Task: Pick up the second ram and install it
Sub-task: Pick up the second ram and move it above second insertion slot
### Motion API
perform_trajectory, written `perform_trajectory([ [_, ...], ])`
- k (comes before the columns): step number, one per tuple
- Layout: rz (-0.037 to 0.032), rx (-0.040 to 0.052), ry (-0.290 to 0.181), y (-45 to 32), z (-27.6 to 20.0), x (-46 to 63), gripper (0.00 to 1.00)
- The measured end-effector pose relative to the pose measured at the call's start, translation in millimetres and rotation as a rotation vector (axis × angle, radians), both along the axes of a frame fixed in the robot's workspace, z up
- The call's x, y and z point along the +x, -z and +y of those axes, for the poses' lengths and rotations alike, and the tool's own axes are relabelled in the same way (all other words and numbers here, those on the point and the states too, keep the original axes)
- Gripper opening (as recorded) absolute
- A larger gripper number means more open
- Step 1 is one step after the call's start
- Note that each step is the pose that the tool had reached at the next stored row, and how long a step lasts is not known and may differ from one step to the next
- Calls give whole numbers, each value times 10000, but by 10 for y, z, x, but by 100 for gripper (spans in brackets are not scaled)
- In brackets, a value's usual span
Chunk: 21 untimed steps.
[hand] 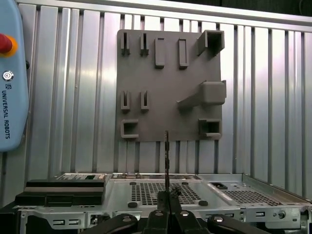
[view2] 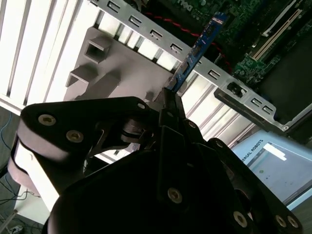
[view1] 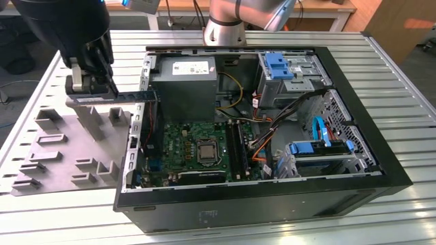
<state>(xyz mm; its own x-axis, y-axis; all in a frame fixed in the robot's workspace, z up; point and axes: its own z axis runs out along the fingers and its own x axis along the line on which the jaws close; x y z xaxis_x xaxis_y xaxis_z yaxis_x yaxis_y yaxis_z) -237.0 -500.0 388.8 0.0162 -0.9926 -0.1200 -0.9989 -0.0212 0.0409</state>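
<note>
My gripper (view1: pixel 109 92) is shut on the second ram (view1: pixel 136 96), a thin dark stick held level above the left wall of the open computer case (view1: pixel 272 194). In the second wrist view the second ram (view2: pixel 197 48) juts out from between the fingertips of the gripper (view2: pixel 170 97) toward the case's metal edge. The first wrist view has the second ram (hand: pixel 166 156) edge-on, rising from the gripper (hand: pixel 166 197). The green motherboard (view1: pixel 194 148) lies inside the case, its long black slots (view1: pixel 235 145) to the right of the processor.
A grey holder plate (view1: pixel 61 148) with raised blocks lies on the slatted metal table (view1: pixel 395 66), left of the case. Inside the case are a power supply (view1: pixel 184 87), blue drive brackets (view1: pixel 276 64) and loose cables (view1: pixel 262 138). A pendant (hand: pixel 9 73) rests on the table.
</note>
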Motion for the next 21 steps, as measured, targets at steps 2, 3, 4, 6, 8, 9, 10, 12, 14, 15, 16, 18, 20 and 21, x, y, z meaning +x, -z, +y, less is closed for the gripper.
perform_trajectory([
  [2,0,1,14,2,0,52,12],
  [3,0,0,20,3,0,78,12],
  [4,-1,1,28,4,0,104,12],
  [6,0,0,48,6,0,155,12],
  [8,0,0,68,8,0,202,12],
  [9,0,1,79,9,0,226,12],
  [10,0,0,90,10,0,249,12],
  [12,1,-1,112,12,0,298,12],
  [14,0,0,132,15,0,346,12],
  [15,0,0,142,16,0,369,12],
  [16,-1,1,152,17,0,393,12],
  [18,0,0,173,19,0,443,12],
  [20,0,0,191,21,0,493,12],
  [21,0,0,199,21,0,519,12],
])
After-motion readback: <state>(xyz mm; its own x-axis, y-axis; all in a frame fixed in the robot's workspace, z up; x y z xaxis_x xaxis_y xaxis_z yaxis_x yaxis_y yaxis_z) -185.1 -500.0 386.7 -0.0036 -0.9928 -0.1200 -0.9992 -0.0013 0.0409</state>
